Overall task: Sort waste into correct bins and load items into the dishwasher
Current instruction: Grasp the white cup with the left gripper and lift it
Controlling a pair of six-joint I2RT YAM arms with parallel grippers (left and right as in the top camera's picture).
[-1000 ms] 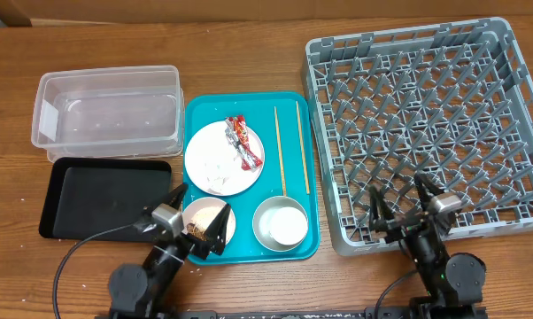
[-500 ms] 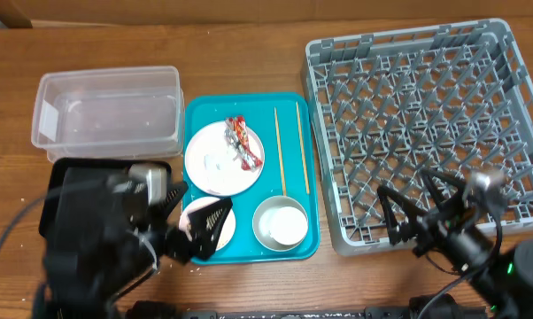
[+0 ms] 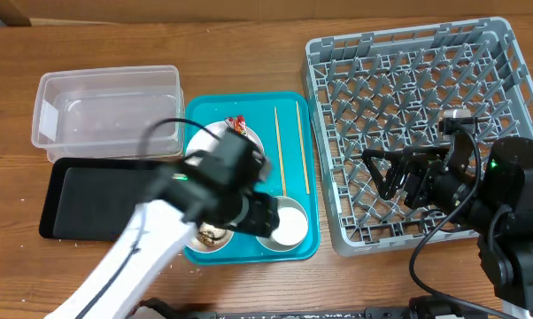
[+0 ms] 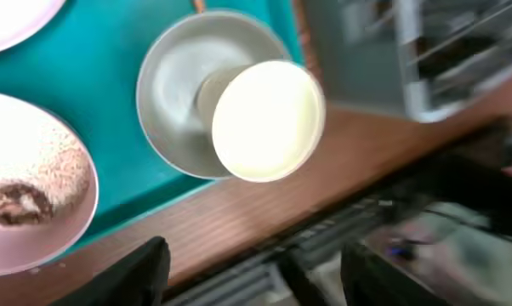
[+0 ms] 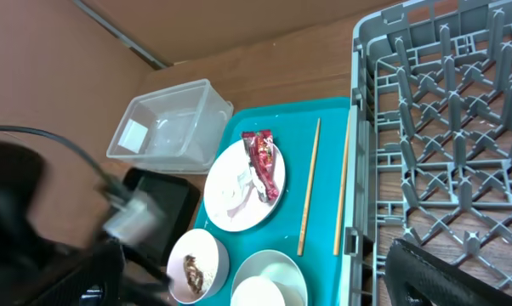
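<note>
On the teal tray (image 3: 293,102) a large white plate (image 5: 230,200) carries the red snack wrapper (image 5: 262,161). Nearer the front a small plate (image 4: 26,195) holds rice grains and a brown scrap (image 4: 14,202). Beside it a small white cup (image 4: 264,119) sits inside a silver bowl (image 4: 175,102). Two chopsticks (image 3: 281,151) lie along the tray's right side. My left gripper (image 4: 252,272) hovers over the tray's front edge, jaws apart and empty. Above the front of the grey dish rack (image 3: 426,97) my right gripper (image 3: 386,177) is open and holds nothing.
A clear plastic tub (image 3: 107,115) stands at the back left, with a shallow black tray (image 3: 81,199) in front of it. My blurred left arm (image 3: 142,239) crosses the black tray's right end. The rack holds only its upright pegs.
My left arm has swung to the right above the small plate and bowl. The right arm has risen and moved back over the rack.
</note>
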